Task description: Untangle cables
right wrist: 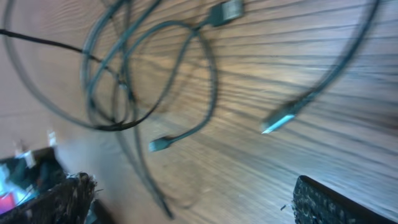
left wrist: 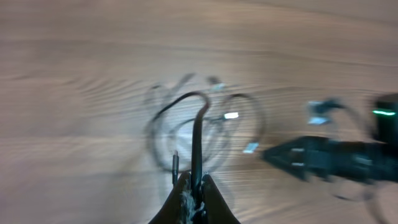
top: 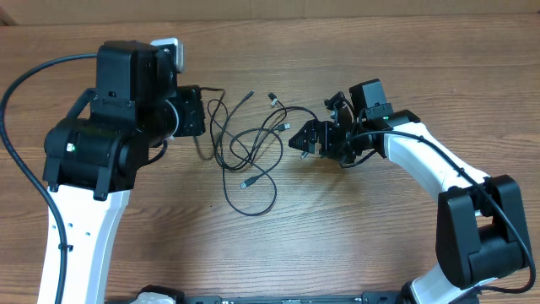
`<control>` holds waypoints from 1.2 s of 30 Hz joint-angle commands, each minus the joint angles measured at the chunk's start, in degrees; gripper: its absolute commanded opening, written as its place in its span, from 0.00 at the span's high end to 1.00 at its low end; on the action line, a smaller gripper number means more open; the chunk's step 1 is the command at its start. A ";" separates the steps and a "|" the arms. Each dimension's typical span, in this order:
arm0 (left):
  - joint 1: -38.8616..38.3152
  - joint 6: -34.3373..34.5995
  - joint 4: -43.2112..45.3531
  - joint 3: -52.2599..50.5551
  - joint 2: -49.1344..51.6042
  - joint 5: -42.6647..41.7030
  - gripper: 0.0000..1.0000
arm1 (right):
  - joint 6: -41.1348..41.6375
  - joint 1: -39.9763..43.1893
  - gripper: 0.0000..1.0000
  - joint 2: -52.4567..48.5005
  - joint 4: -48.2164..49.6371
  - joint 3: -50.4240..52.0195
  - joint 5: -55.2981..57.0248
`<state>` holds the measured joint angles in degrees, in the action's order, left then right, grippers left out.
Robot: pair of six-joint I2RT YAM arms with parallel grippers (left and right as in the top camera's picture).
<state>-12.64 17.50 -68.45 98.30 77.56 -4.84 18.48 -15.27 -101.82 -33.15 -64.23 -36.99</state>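
Black cables (top: 251, 142) are lying tangled, little separated; my left claw (left wrist: 194, 180) is pinching one, right claw (top: 295, 140) gaping empty.

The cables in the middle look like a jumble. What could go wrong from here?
The left gripper is shut on one strand while the cables lie looped over each other. Pulling might drag the whole bunch along or tighten a crossing. The right gripper hangs open right beside the loops, so closing there could catch two strands at once.
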 commanded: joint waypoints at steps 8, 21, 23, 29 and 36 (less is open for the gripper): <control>0.26 2.05 -8.70 0.74 10.97 13.14 0.36 | 3.02 -0.22 0.00 0.02 -2.78 -0.11 13.55; -0.35 0.28 -11.21 0.74 30.40 -9.90 0.42 | 2.99 -0.22 0.00 0.02 -6.84 0.20 24.37; -1.11 0.31 -10.12 0.74 32.57 -12.39 0.46 | 2.99 -0.22 0.00 0.02 -6.86 0.22 25.53; -6.19 0.28 -5.99 0.74 37.55 -15.74 0.50 | 4.31 -0.22 0.00 0.02 -6.51 1.11 28.46; -12.02 0.59 0.31 0.74 38.27 -12.04 0.51 | 7.45 -0.09 0.00 0.02 -4.42 3.82 32.70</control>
<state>-23.07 18.65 -70.13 98.35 115.44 -18.46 23.38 -15.38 -101.82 -38.37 -61.89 -7.92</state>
